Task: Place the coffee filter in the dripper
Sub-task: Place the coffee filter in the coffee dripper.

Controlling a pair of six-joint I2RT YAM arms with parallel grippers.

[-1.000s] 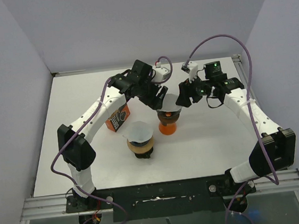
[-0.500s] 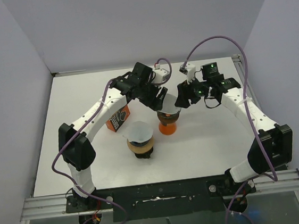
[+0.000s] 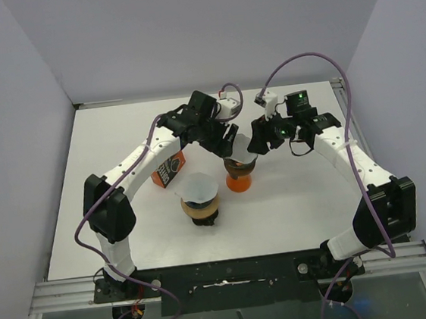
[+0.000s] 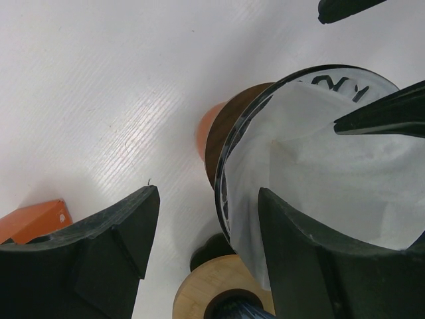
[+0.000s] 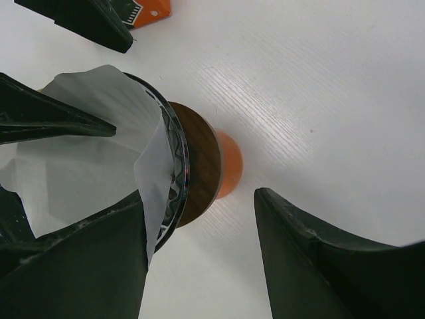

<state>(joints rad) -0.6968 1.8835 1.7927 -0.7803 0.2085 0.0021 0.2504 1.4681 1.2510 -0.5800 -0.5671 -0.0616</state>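
Crowding the clear glass dripper on an orange base point(image 3: 238, 180) mid-frame in the top view, hiding its inside. Showing in wrist views instead: white paper coffee filter point(image 4: 332, 166) lying inside it, left pincer point(image 4: 207, 199) and right pincer point(image 5: 199, 199) both released, straddling the rim.

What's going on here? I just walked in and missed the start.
Both arms are working at the glass dripper on its orange stand, mid-table. A white paper filter sits inside it. The left gripper and right gripper are open, each straddling the rim with one finger over the filter. A second, filter-lined dripper and an orange box stand nearby.
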